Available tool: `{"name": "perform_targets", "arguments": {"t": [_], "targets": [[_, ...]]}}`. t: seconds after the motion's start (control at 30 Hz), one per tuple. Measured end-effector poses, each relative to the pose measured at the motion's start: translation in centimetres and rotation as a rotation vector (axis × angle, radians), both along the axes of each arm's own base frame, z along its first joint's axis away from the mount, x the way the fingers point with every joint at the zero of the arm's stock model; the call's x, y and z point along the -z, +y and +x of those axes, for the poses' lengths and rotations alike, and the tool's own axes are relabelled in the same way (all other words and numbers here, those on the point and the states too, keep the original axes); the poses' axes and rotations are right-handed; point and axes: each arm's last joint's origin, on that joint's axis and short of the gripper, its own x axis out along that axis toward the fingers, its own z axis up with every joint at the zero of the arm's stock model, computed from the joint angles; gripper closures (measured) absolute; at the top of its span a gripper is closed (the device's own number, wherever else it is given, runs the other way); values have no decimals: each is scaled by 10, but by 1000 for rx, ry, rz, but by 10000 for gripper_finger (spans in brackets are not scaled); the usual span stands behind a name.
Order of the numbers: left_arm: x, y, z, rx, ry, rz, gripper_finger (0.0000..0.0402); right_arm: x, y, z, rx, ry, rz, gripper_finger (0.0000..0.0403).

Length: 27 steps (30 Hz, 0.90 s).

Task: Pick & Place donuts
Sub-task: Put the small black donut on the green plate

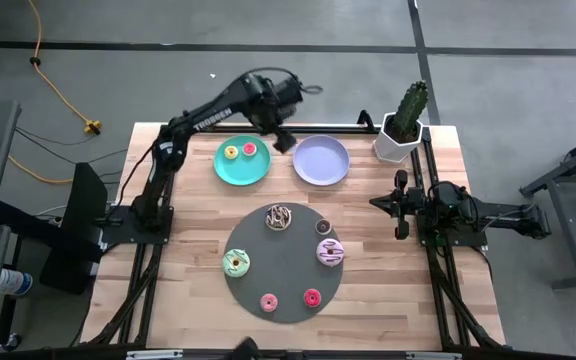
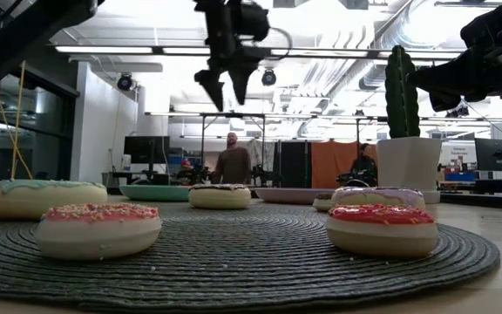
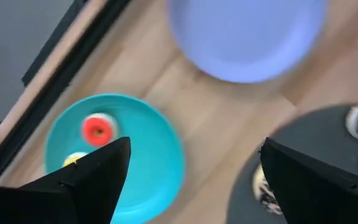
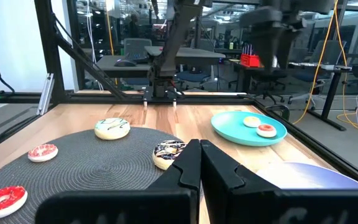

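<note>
As seen near to far: six donuts (image 1: pixel 236 263) on grey disc (image 1: pixel 283 292), two on teal plate (image 1: pixel 226 172) | light, stiff, smooth; pinch across ring | left hand (image 1: pixel 282 138) wide, empty, between plates | right hand (image 1: pixel 401 205) closed, parked bench-side.

Two donuts (image 1: pixel 240 151) lay on the left plate (image 1: pixel 242 172), six donuts (image 1: pixel 236 263) on the disc (image 1: pixel 288 270) nearer the front

Pale wooden table (image 1: pixel 388 250), woven matt grey disc (image 1: pixel 288 262).
</note>
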Motion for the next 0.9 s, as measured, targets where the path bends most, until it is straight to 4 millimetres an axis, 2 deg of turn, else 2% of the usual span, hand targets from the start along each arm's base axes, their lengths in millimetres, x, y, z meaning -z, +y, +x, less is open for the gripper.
{"name": "perform_targets", "arguments": {"t": [0.2, 0.37, 0.43, 0.6, 0.73, 0.9], "targets": [[-1, -54, 29, 137, -27, 85, 53, 0, 0, 0, 0, 0, 0, 402], [-2, -86, 42, 183, -66, 126, 53, 0, 0, 0, 0, 0, 0, 402], [-3, -93, 46, 117, -104, 105, 53, 0, 0, 0, 0, 0, 0, 402], [-4, -104, 51, -213, -221, -39, 53, 0, 0, 0, 0, 0, 0, 402], [-4, -117, 57, -337, -284, -84, 53, 0, 0, 0, 0, 0, 0, 402], [13, -134, 72, -411, -282, -168, 53, 0, 0, 0, 0, 0, 0, 402]]}}
